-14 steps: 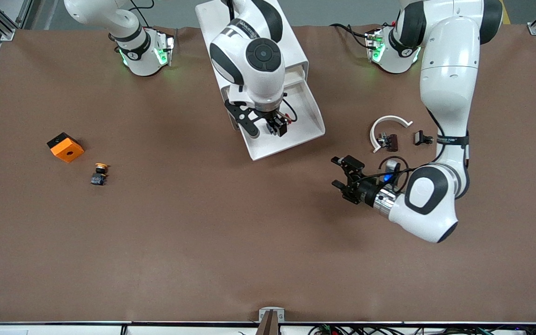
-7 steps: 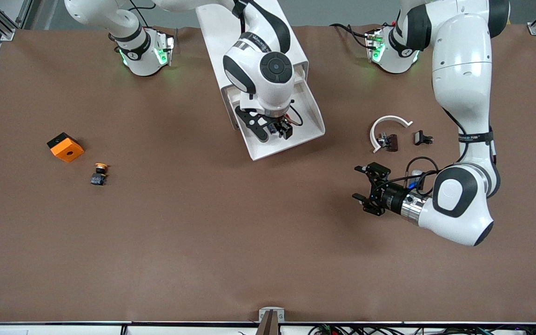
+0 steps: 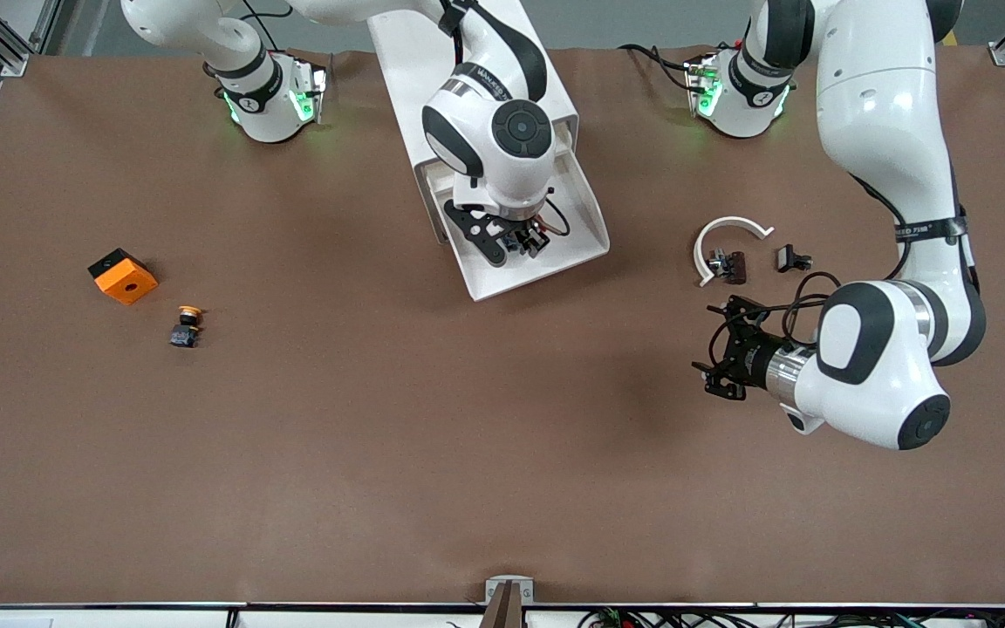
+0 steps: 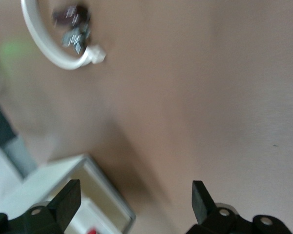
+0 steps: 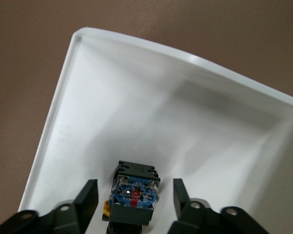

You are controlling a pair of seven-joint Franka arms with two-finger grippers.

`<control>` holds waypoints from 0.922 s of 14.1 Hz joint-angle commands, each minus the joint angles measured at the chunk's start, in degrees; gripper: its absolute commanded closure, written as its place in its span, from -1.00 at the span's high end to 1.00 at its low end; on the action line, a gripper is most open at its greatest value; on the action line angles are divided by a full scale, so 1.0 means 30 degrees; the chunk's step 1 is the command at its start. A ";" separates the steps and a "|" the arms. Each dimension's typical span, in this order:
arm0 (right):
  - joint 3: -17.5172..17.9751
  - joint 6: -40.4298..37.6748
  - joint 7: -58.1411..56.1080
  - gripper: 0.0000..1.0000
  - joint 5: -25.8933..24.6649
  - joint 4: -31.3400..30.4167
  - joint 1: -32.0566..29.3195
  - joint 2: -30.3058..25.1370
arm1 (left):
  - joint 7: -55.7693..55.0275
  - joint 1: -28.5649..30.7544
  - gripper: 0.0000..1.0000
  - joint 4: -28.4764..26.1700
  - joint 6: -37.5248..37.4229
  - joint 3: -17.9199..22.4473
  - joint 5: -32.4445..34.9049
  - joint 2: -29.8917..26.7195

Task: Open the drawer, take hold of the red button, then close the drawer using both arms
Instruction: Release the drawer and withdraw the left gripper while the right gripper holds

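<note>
- The drawer [image 3: 502, 275] is pulled out of its white cabinet [image 3: 406, 61], at about twelve o'clock on the surface [image 3: 380, 453]. Its open tray points toward five o'clock.
- The button [image 5: 134, 195] lies inside that tray and is the only thing seen in it. Its black body, with the blue terminal end, faces up at the right wrist camera. The red cap is hidden from there, so I judge its long axis runs roughly up toward the wrist, though I cannot be sure.
- The right gripper [image 3: 516, 244] is down in the tray. Its fingers [image 5: 90, 195] straddle the button, narrowed but with a sliver of gap on each side, so nothing is gripped yet.
- Judgement: the pinch depends on the body staying centred between the two fingers. This arm is by far the nearer one.
- The left gripper [image 3: 716, 349] is moving at about four o'clock from the drawer, over bare surface. Its fingers are spread wide and empty.
- A white ring [image 3: 712, 231] lies at about twelve o'clock from the left gripper.
- An orange cube [image 3: 123, 276] and a yellow-capped button [image 3: 186, 327] lie loose at about nine o'clock on the surface, well apart from both arms.
</note>
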 commanded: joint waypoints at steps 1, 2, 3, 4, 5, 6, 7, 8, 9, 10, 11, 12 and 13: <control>-0.0180 -0.0034 -0.0937 -0.25 0.0131 0.0309 0.0305 0.0228 | 0.2170 -0.0897 1.00 -0.0314 0.0529 0.0309 0.2116 -0.0836; -0.0180 -0.0034 -0.1057 -0.33 0.0160 0.0337 0.0305 0.0257 | 0.2785 -0.0957 1.00 -0.0314 0.0558 0.0309 0.2412 -0.0866; -0.0180 -0.0034 -0.1058 -0.35 0.0161 0.0338 0.0305 0.0257 | 0.3661 -0.0958 1.00 -0.0314 0.0587 0.0338 0.2792 -0.1301; -0.0180 -0.0034 -0.1087 -0.43 0.0161 0.0338 0.0305 0.0257 | 0.5033 -0.0958 1.00 -0.0372 0.0646 0.0280 0.3347 -0.1770; -0.0180 -0.0034 -0.1088 -0.60 0.0161 0.0338 0.0305 0.0257 | 0.6613 -0.0929 1.00 -0.0401 0.0762 0.0251 0.3410 -0.2036; -0.0180 -0.0034 -0.1088 -0.83 0.0161 0.0338 0.0334 0.0257 | 0.7499 -0.0957 1.00 -0.0431 0.0821 0.0251 0.3498 -0.2241; -0.0180 -0.0034 -0.1088 -0.91 0.0132 0.0338 0.0363 0.0257 | 0.8001 -0.0958 1.00 -0.0431 0.0909 0.0280 0.3586 -0.2475; -0.0180 -0.0063 -0.1088 -0.91 0.0131 0.0396 0.0334 0.0257 | 0.8644 -0.0958 1.00 -0.0431 0.1055 0.0280 0.3993 -0.2681; -0.0180 -0.0092 -0.1088 -0.91 0.0160 0.0483 0.0305 0.0228 | 0.9695 -0.1045 1.00 -0.0489 0.1085 0.0222 0.4925 -0.3031; -0.0180 -0.0179 -0.1059 -0.91 0.0219 0.0571 0.0218 0.0112 | 1.1272 -0.1393 1.00 -0.0490 0.1086 0.0163 0.5891 -0.3237; -0.0180 -0.0267 -0.1029 -0.91 0.0248 0.0804 0.0159 0.0024 | 1.2157 -0.1687 1.00 -0.0548 0.1115 0.0134 0.6249 -0.3442; -0.0180 -0.0529 -0.1029 -0.91 0.0248 0.1038 0.0071 -0.0064 | 1.2398 -0.1690 1.00 -0.0606 0.1115 0.0133 0.6572 -0.3560; -0.0209 -0.1257 -0.1058 -0.91 0.0248 0.1331 -0.0104 -0.0239 | 1.2517 -0.1632 1.00 -0.0607 0.1144 0.0133 0.6720 -0.3736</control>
